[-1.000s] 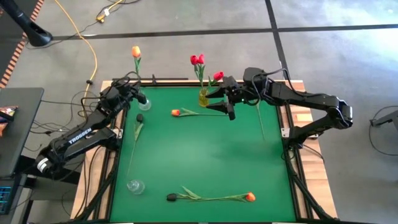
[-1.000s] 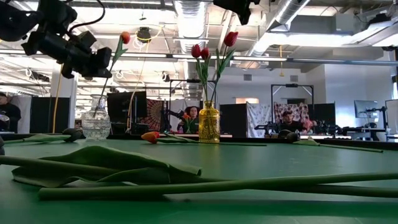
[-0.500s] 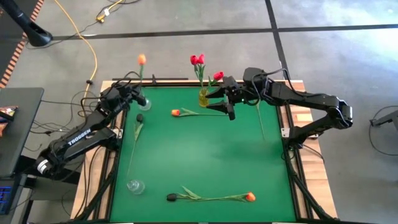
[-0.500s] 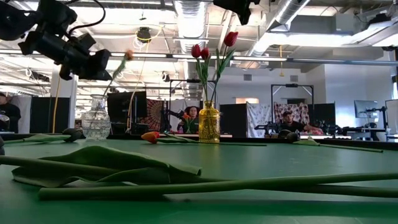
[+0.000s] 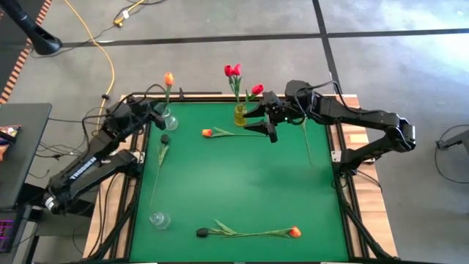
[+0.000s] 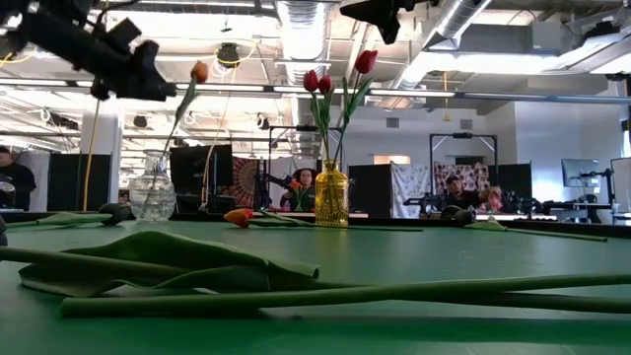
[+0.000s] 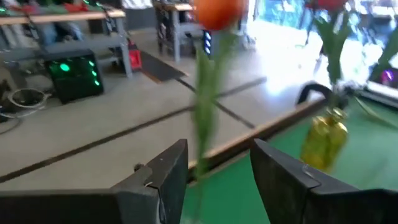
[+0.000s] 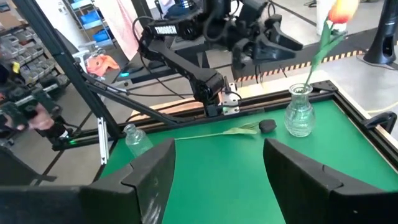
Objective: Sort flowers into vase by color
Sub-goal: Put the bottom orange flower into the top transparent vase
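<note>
The orange tulip point(image 5: 168, 78) stands upright in the clear glass vase point(image 5: 168, 117) at the bench's far left corner, its stem leaning lightly on the vase mouth, which alone carries it. The left hand point(image 5: 152, 110) sits just beside the stem, above the vase; in the left wrist view its fingers point(image 7: 163, 174) are spread with the stem between them, a gap showing on each side — nothing is pinched. The placement is judged to follow colour: this vase takes orange, while the yellow vase point(image 5: 239, 115) near the far edge's middle holds the red tulips point(image 5: 233, 70). The right hand point(image 5: 268, 125) hovers high over the bench point(image 5: 249, 183), fingers spread and empty — well apart from the orange tulip. Unsorted flowers lie flat on the bench: an orange one point(image 5: 207, 133) near the yellow vase, a dark-headed one point(image 5: 164, 138) near the left hand, and a dark point(image 5: 201, 232) and orange point(image 5: 294, 232) one along the near edge. A second clear vase point(image 5: 159, 218) stands empty at the near left, presumably reserved for the dark heads. The task is judged less than half done.
</note>
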